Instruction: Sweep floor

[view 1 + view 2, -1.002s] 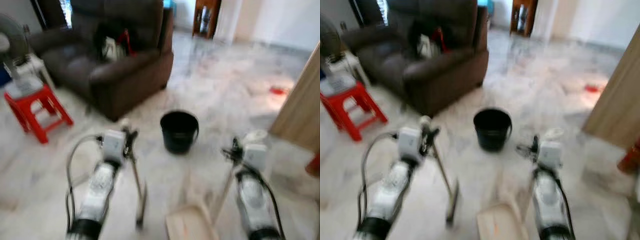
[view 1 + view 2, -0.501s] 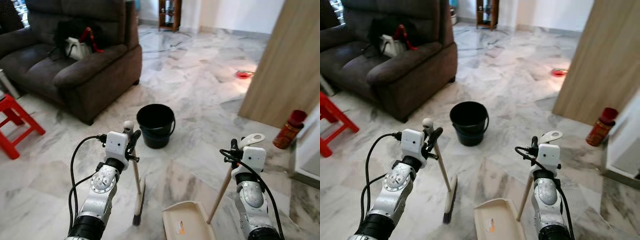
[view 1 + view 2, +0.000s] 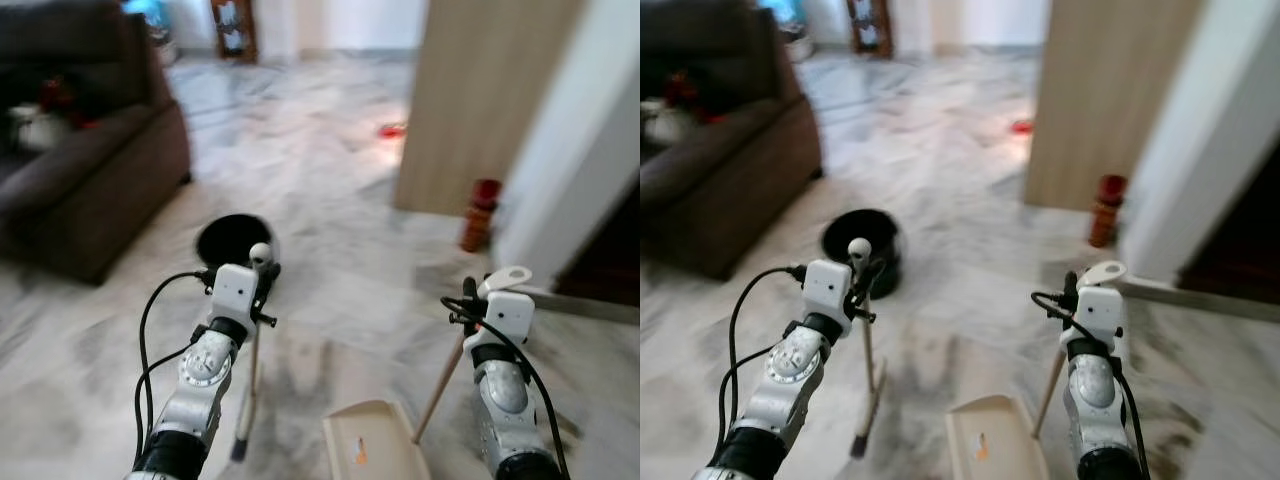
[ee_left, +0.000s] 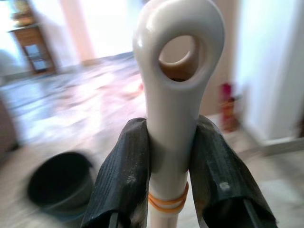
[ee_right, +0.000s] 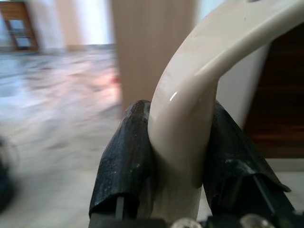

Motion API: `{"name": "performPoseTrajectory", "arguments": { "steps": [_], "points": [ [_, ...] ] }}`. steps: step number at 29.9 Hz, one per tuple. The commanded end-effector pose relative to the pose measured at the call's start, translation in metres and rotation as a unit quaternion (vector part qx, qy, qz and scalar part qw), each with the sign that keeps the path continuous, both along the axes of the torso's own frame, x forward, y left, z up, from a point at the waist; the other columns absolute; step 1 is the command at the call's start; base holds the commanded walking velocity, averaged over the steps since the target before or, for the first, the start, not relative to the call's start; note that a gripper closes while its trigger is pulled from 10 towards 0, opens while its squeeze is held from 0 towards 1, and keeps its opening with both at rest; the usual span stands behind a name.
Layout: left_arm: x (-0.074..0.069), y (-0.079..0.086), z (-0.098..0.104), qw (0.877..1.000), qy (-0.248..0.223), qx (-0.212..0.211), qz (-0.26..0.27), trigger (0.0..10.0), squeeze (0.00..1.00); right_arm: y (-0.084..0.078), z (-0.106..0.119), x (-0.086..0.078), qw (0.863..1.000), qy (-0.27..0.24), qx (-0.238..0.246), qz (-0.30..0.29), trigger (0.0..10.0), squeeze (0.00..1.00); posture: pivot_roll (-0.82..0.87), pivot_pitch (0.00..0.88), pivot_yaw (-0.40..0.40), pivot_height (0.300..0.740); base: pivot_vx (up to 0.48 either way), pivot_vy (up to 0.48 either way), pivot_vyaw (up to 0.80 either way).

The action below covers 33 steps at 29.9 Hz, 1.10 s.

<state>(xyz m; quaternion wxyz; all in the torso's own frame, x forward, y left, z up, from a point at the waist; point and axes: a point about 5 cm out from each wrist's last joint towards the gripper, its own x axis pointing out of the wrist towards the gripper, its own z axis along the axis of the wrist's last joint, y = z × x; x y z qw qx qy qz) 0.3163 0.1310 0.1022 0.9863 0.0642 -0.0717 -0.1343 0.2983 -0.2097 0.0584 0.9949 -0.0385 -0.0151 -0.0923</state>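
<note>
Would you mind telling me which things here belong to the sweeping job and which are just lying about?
For the job: broom in the left gripper; dustpan in the right gripper; black bucket.
Lying about: sofa; red bottle; small red item on the floor.

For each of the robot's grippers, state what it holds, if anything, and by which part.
Left gripper clamps the cream broom handle just below its looped top end. Right gripper clamps the curved cream top of the long-handled dustpan.

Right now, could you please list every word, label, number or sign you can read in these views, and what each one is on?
No text can be read.
Dustpan: a small orange mark, too blurred to read.
Red bottle by the wall: too blurred and small to show any label.
</note>
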Motion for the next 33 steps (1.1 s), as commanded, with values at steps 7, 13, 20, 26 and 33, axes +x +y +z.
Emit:
{"name": "performPoseTrajectory", "arguments": {
  "steps": [7, 13, 20, 26, 33],
  "points": [
    [0.0020, 0.0017, 0.0078, 1.000, -0.022, 0.005, 0.004, 10.0, 0.00, 0.0023, 0.0050, 0.0040, 1.000, -0.009, 0.001, 0.003, 10.0, 0.00, -0.11, 0.000, 0.035, 0.740, 0.000, -0.250, -0.80],
    [0.0024, 0.0018, 0.0079, 1.000, -0.021, 0.003, 0.004, 10.0, 0.00, 0.0023, 0.0052, 0.0044, 1.000, -0.009, 0.002, 0.002, 10.0, 0.00, -0.11, 0.000, 0.034, 0.740, 0.000, 0.000, -0.80],
    [0.0026, 0.0019, 0.0082, 1.000, -0.023, 0.008, 0.005, 10.0, 0.00, 0.0019, 0.0048, 0.0044, 1.000, -0.006, 0.002, 0.001, 10.0, 0.00, -0.11, 0.000, 0.034, 0.740, 0.000, 0.000, -0.80],
    [0.0026, 0.0017, 0.0081, 1.000, -0.022, 0.003, 0.004, 10.0, 0.00, 0.0014, 0.0047, 0.0043, 1.000, -0.005, 0.000, 0.000, 10.0, 0.00, -0.11, 0.000, 0.033, 0.740, 0.000, 0.000, -0.80],
    [0.0026, 0.0012, 0.0082, 1.000, -0.023, 0.003, 0.005, 10.0, 0.00, 0.0000, 0.0049, 0.0043, 1.000, -0.004, -0.001, -0.003, 10.0, 0.00, -0.12, 0.000, 0.032, 0.740, 0.000, 0.000, -0.80]
  ]
}}
